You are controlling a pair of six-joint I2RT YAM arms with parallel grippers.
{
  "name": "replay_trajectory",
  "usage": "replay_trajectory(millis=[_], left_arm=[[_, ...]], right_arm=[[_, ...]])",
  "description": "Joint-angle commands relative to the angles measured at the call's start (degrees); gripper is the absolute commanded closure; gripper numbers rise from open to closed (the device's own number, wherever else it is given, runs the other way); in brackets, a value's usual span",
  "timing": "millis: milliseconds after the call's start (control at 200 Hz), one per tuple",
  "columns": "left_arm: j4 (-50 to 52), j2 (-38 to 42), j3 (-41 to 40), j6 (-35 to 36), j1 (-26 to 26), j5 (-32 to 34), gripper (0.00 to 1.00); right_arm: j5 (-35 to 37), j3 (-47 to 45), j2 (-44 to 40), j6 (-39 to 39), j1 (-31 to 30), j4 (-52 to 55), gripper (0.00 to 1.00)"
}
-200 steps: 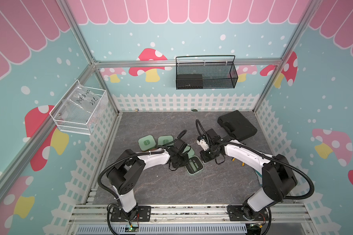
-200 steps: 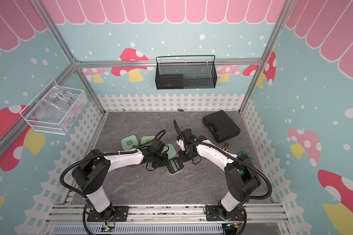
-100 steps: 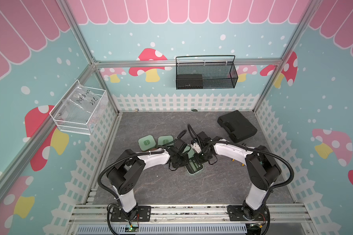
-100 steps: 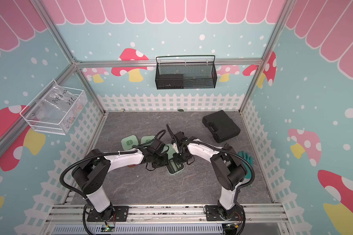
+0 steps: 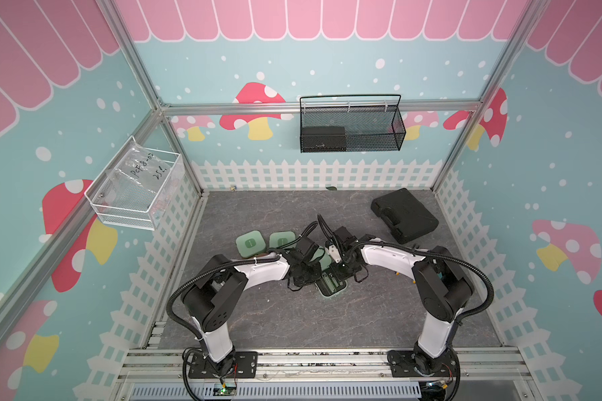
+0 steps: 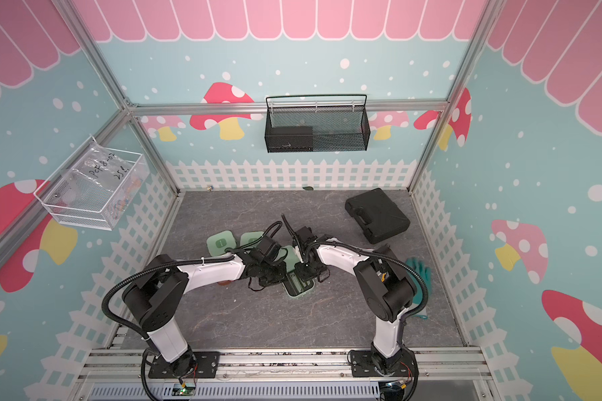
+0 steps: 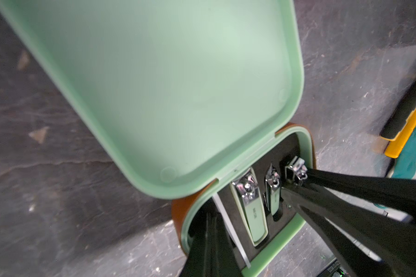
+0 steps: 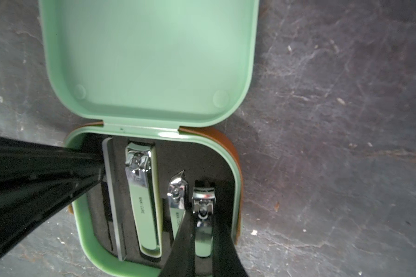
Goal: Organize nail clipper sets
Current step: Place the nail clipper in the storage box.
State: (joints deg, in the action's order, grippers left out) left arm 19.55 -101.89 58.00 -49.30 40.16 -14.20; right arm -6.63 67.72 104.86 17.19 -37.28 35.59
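Swinging in from the right, the right end effector (image 8: 203, 215) now stands over the open green case (image 8: 79, 215) mid-table, clamped on a small clipper (image 8: 203, 203) at the end slot of the black insert (image 8: 197, 163), beside a slanted clipper (image 8: 177, 189), a large clipper (image 8: 143, 191) and a file (image 8: 113, 191). The left end effector (image 7: 210, 223), clenched shut, has its tip in the case's opposite corner. Bare table (image 5: 292, 323) lies in front; behind left sit two closed green cases (image 5: 249, 243), one partly behind cables, and far back right a black tool case (image 5: 404, 215).
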Motion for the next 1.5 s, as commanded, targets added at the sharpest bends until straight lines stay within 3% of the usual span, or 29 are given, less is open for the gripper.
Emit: replay_trajectory(millis=[0, 620, 1046, 1496], left_arm=[[2.1, 0.4, -1.6, -0.3, -0.8, 1.9, 1.00], [2.1, 0.6, -1.7, -0.4, -0.9, 1.9, 1.00], [2.1, 0.5, -1.3, -0.5, -0.9, 1.5, 1.00], [2.1, -0.1, -0.6, -0.8, -0.9, 1.1, 1.00]], right_arm=[[2.9, -0.6, 1.5, -0.6, 0.0, -0.8, 0.96], [4.8, -12.1, -2.4, -0.7, -1.0, -2.1, 0.95], [3.4, -10.1, -2.0, -1.2, -1.5, -1.6, 0.78], [2.7, -9.1, -5.4, -1.3, -1.6, -0.2, 0.78]])
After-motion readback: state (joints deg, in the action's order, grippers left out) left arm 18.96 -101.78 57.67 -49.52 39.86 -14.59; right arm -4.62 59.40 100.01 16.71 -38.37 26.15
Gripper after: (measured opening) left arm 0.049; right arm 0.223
